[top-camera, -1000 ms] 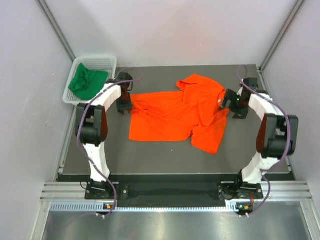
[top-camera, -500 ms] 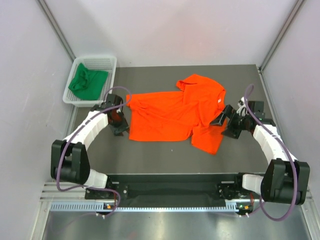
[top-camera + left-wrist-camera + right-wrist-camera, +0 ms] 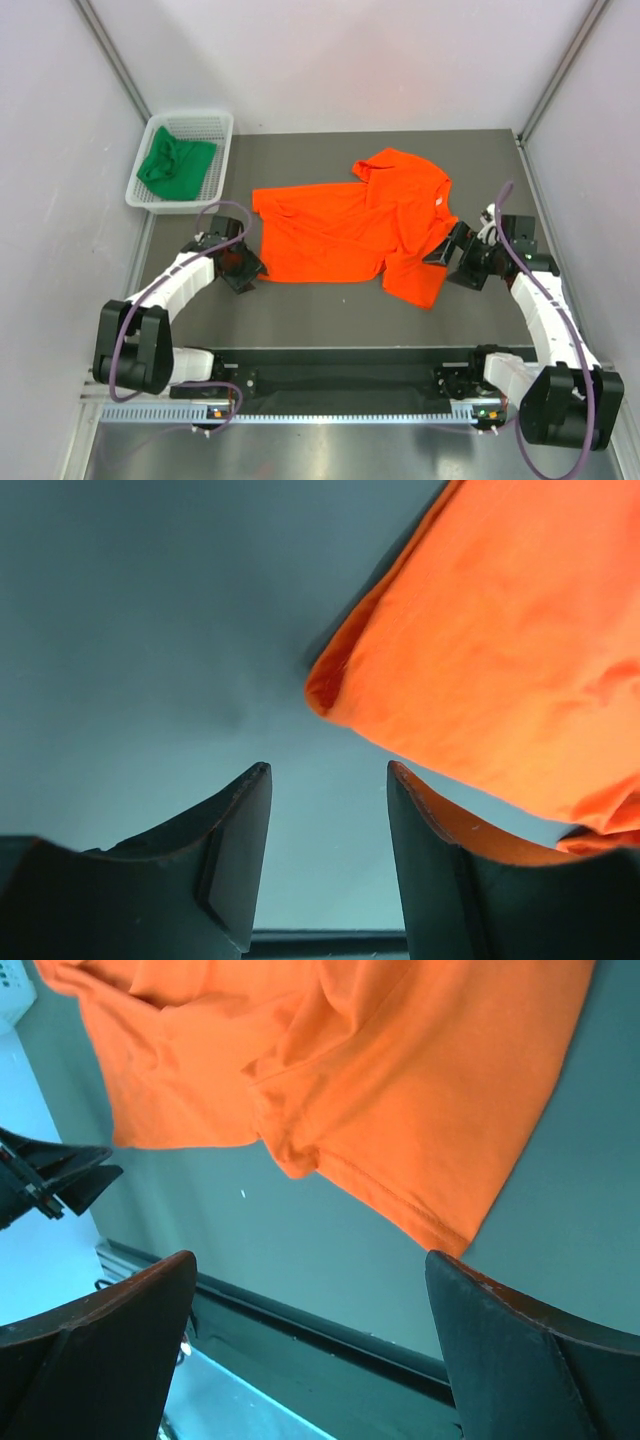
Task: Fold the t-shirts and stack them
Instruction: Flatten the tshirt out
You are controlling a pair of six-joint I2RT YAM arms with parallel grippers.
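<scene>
The bright orange t-shirt (image 3: 350, 230) lies spread and rumpled on the dark table, its upper right part folded over. The dark green t-shirt (image 3: 175, 165) lies bunched in the white mesh basket (image 3: 222, 125) at the back left. My left gripper (image 3: 250, 270) is open and empty, just left of the orange shirt's lower left corner (image 3: 335, 685). My right gripper (image 3: 445, 258) is open wide and empty, just right of the shirt's lower right flap (image 3: 440, 1140). Neither touches the cloth.
The table's front edge and a metal rail (image 3: 350, 385) run along the bottom. Grey walls close in on both sides. Bare dark table (image 3: 320, 310) lies in front of the shirt. The left gripper's tip (image 3: 60, 1180) shows in the right wrist view.
Both arms have drawn back towards the near edge. The left gripper moved from the shirt's upper left corner to its lower left corner. The right gripper moved down along the right side.
</scene>
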